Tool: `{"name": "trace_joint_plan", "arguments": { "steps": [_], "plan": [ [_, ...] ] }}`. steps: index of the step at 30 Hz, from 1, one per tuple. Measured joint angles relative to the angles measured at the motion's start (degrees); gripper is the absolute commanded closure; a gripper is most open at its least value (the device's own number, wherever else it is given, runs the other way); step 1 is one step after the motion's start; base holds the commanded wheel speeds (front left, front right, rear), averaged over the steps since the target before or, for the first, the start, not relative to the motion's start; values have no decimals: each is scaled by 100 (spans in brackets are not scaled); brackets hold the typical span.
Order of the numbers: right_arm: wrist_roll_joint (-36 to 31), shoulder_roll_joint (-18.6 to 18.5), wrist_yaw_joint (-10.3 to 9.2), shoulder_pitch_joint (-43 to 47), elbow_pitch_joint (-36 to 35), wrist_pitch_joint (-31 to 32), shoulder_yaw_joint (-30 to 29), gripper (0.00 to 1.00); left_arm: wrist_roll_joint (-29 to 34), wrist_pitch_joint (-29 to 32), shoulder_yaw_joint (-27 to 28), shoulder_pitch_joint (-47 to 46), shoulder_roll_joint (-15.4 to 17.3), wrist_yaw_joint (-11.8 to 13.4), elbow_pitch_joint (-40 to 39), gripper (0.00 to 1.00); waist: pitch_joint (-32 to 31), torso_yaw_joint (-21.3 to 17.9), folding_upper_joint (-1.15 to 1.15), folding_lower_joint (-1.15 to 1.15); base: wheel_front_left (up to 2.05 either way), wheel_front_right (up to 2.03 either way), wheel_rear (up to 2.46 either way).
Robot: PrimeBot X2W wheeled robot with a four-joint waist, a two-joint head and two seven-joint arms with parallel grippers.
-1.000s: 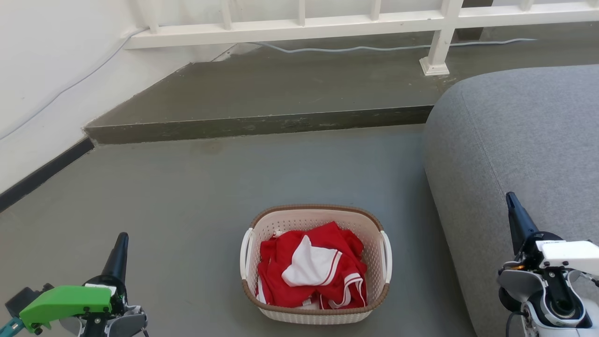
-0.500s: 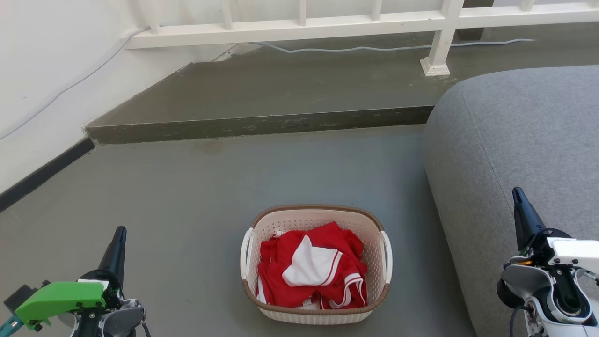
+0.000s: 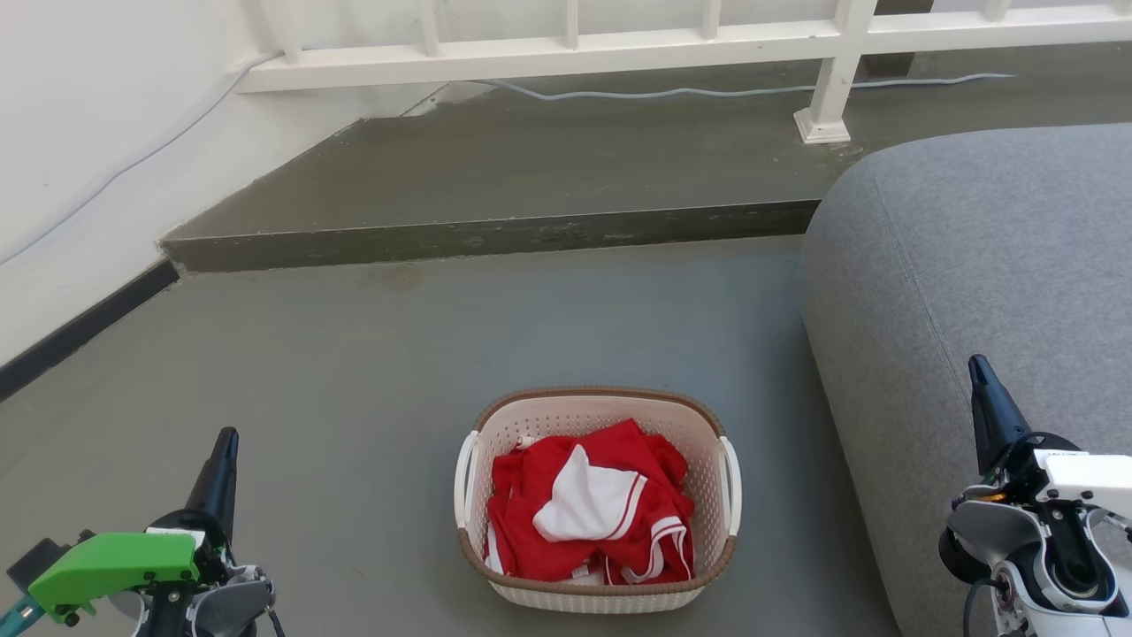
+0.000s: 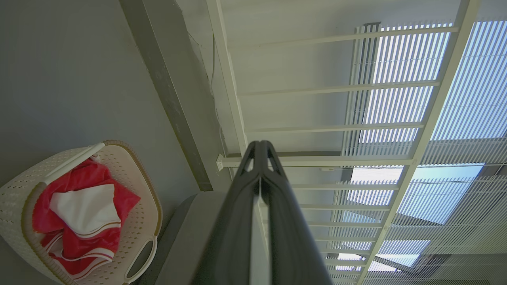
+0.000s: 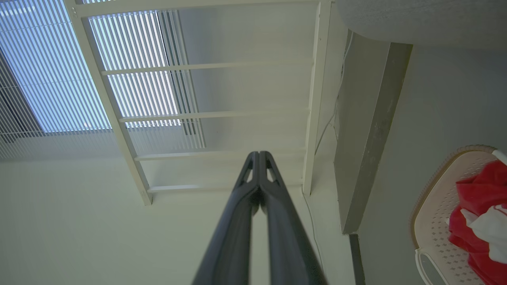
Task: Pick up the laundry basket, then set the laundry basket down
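The laundry basket [image 3: 598, 416] stands on the grey floor in the lower middle of the head view, cream-white and perforated, with a brown rim and a white handle on each side. Red and white clothing lies inside it. The basket [image 4: 130, 206] also sits at the lower left of the left wrist view, and the basket [image 5: 435, 221] at the right edge of the right wrist view. My left gripper [image 3: 228, 438] is shut and empty, well left of the basket. My right gripper [image 3: 975, 364] is shut and empty, far to the basket's right, over the sofa.
A grey sofa [image 3: 973, 265] fills the right side, close to the basket. A raised concrete step [image 3: 486, 234] crosses the floor behind it, with a white railing [image 3: 619, 40] and a cable [image 3: 707, 90] beyond. A white wall [image 3: 80, 150] with a dark skirting runs along the left.
Between the earliest frame and half a second ago both grippers rose a little in the head view, the right one also shifting right. Since then nothing has moved. The basket stayed put.
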Motion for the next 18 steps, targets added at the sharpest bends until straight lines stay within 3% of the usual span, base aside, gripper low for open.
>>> {"name": "trace_joint_plan", "arguments": {
  "steps": [18],
  "plan": [
    [0,2,8,0,23,16,-7,100,0,0,3,0,-2,0,0,100,0,-1,0,0,0,0,0]
  ]
}}
